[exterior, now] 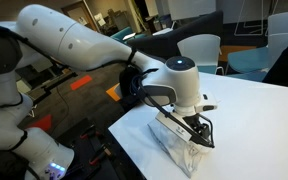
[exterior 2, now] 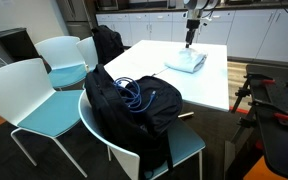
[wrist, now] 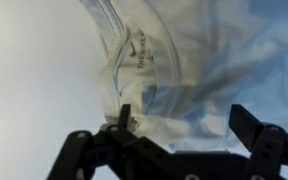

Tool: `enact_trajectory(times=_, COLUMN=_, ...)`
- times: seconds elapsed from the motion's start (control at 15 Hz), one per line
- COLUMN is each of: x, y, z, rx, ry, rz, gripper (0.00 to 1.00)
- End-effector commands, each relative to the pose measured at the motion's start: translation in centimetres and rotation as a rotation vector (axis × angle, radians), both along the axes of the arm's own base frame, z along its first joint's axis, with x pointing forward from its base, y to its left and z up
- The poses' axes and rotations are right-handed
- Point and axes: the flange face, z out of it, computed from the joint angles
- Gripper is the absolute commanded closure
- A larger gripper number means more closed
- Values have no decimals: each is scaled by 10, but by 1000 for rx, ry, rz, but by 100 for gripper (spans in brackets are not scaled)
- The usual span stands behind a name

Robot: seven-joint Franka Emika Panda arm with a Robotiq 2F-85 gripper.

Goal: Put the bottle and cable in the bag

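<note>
step in hand, by my reading: first approach, nothing packed yet. your gripper (exterior: 196, 130) stands low over the pale bag (wrist: 184, 60) on the white table (exterior 2: 212, 88). its jaws are spread wide with crumpled material between them, and i can see nothing pinched. the blue cable (exterior 2: 134, 92) lies on top of the black backpack (exterior 2: 134, 120) on a chair (exterior 2: 189, 148), well apart from the arm. bottle: cannot pick it out for certain. next: settle which bag is meant, then descend squarely and close without dragging the material.
</note>
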Motion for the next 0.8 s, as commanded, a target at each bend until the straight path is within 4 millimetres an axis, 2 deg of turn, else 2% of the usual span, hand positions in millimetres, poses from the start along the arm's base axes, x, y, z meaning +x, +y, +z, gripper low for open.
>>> enact_trajectory(times=0.0, x=-1, y=6, z=-5, rx=-9, ry=-21, rz=-45, gripper=0)
enact_trajectory(times=0.13, x=0, y=9, z=-9, rx=-10, ry=-18, rz=-45, gripper=0)
enact_trajectory(times=0.2, x=0, y=11, z=-10, rx=-7, ry=-19, rz=-43, gripper=25)
enact_trajectory(times=0.27, x=0, y=12, z=-12, rx=-7, ry=-18, rz=-42, gripper=26)
enact_trajectory(times=0.6, x=0, y=14, z=-14, rx=-6, ry=-14, rz=-43, gripper=67)
enact_trajectory(times=0.73, x=-1, y=14, z=-12, rx=-10, ry=-13, rz=-45, gripper=80)
